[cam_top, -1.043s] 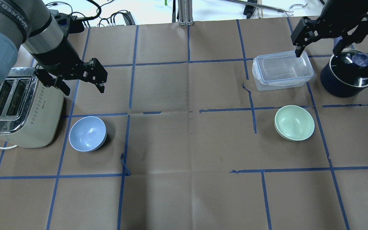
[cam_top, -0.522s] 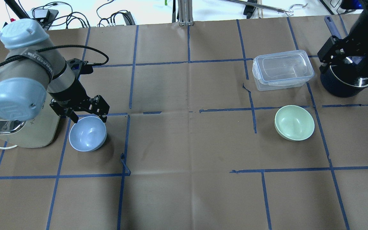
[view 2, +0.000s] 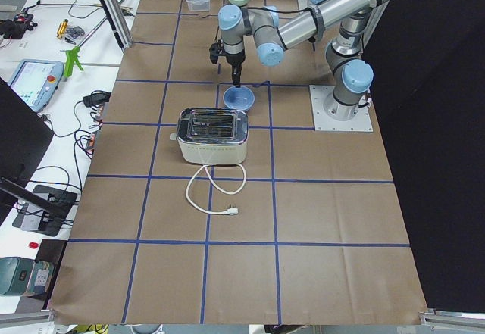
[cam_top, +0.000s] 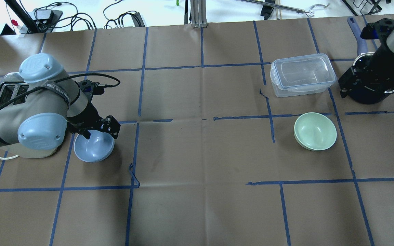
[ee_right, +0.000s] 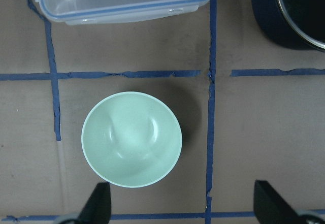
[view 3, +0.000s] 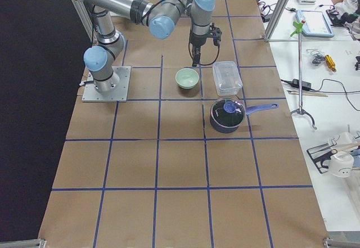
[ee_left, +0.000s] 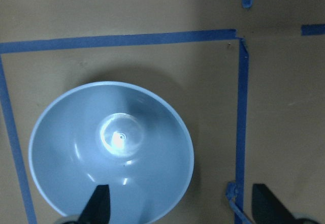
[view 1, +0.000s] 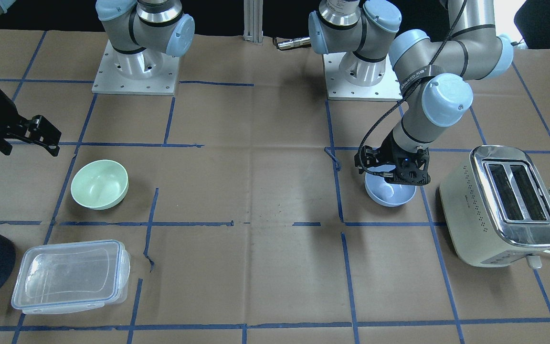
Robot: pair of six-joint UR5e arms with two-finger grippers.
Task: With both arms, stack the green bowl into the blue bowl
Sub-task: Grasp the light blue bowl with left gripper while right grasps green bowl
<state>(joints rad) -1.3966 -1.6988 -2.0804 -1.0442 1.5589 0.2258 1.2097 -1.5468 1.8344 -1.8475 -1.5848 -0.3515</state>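
Resting empty on the desk (cam_top: 197, 153), robot's right side: green bowl (cam_top: 315, 131). Right tool (ee_right: 183, 209), fingers spread, hovers near it, presumably for pickup. Blue bowl (cam_top: 93, 147), empty, far left beside toaster (view 1: 509, 203). Left tool (ee_left: 180, 209), released, hovers above its rim, likely to grasp it. Clear lidded box (cam_top: 302, 76): apparently empty. Lidded pot (view 3: 228, 116): contents hidden.

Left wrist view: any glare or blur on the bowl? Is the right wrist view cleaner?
Left wrist view: bright glare spot at the bottom of the blue bowl, upper rim looks slightly smeared; right wrist view: green bowl sharp, only soft sheen.
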